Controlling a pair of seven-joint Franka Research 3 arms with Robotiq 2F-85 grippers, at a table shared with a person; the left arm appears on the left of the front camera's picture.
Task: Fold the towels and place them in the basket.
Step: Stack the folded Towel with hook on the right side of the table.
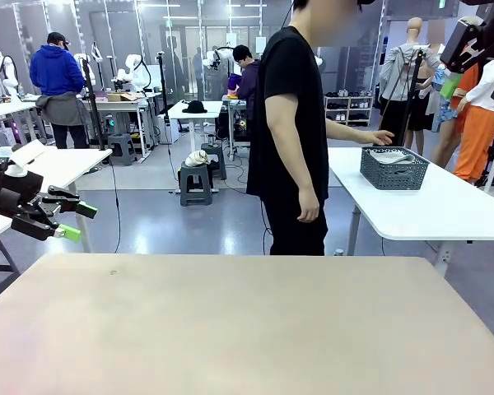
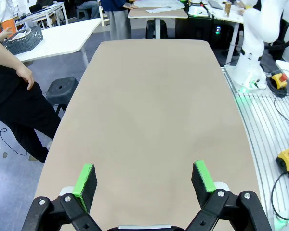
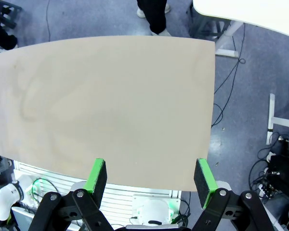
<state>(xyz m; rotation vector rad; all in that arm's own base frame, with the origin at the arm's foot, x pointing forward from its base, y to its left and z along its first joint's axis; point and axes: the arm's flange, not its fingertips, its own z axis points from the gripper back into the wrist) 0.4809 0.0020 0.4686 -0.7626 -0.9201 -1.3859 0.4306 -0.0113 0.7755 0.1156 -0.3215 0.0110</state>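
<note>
Where print might sit, no legible writing (basket [image 1: 393,168] unlabelled).

beige table [image 1: 247,329], white side table [image 1: 445,206], stool [image 1: 195,183]

Counter [image 1: 247,329]: plain beige, unpatterned. 
Basket [image 1: 393,169]: dark grey, lattice-perforated sides; holds a pale, cream-white towel [image 1: 393,158]. 
Side table [image 1: 445,206] under the basket: white. 
Left gripper [image 2: 144,178]: black body, bright green pads. 
Right gripper [image 3: 150,179]: black body, bright green pads. 
Person [image 1: 290,132]: black T-shirt, black trousers. 
Floor [image 1: 189,222]: grey-blue, glossy. 
Stool [image 2: 62,91] beside the counter: dark grey.
</note>
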